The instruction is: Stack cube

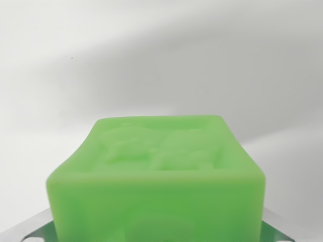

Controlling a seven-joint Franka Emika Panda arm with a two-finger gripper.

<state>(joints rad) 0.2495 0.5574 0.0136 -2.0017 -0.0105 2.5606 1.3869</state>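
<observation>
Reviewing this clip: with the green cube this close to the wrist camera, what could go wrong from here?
1. The green cube fills the lower frame and is blurred, so its edges are hard to judge for alignment.
2. No second cube shows above the white surface; the stack target may be hidden.
3. The fingers are barely visible, so grip security cannot be confirmed.

Only one view here, the wrist camera. It is sitting very close to a green cube, which is filling the lower middle of the picture and running off the bottom edge. The camera is looking slightly down and forward over the cube's top face toward a plain white desk. Everything is reading soft and blurred at this range.
</observation>
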